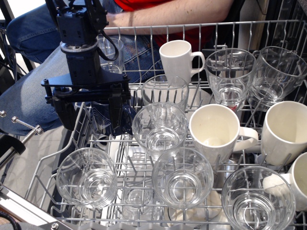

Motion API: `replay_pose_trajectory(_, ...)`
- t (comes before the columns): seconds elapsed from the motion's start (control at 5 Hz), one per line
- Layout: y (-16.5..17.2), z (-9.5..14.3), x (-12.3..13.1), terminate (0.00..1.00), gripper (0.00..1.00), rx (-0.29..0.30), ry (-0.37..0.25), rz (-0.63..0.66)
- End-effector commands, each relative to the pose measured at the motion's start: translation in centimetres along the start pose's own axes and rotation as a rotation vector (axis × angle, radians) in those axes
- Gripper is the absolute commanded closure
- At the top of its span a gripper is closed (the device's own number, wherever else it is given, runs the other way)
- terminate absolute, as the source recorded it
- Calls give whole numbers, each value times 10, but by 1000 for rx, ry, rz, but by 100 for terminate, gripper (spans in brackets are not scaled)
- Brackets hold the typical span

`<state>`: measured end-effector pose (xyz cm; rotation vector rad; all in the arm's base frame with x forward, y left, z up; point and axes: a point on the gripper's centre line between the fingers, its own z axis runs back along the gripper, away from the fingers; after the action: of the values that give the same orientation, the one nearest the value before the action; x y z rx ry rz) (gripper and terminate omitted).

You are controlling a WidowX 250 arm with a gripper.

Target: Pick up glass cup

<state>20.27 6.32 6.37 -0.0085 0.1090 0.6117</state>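
Note:
Several clear glass cups stand upright in a wire dish rack. One glass cup is at the front left, nearer the camera than my gripper. Others stand at the front middle, the centre, behind that, the front right and the back right. Another glass is partly hidden behind the gripper body. My black gripper hangs over the rack's left side with fingers pointing down and spread wide, holding nothing. A dark blue mug is partly hidden by the right finger.
White handled mugs stand at the back middle, centre right, right and the right edge. A person in a red shirt and jeans sits just behind the rack. The rack's wire wall runs along the left side.

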Motion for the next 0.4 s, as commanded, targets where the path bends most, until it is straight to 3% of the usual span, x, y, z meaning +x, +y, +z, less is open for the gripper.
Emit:
replay_pose_trajectory(0.0,0,0,0,0,0,0,0,0)
replay_pose_trajectory(0.2,3,-16,9,0,0,-24,14,69)
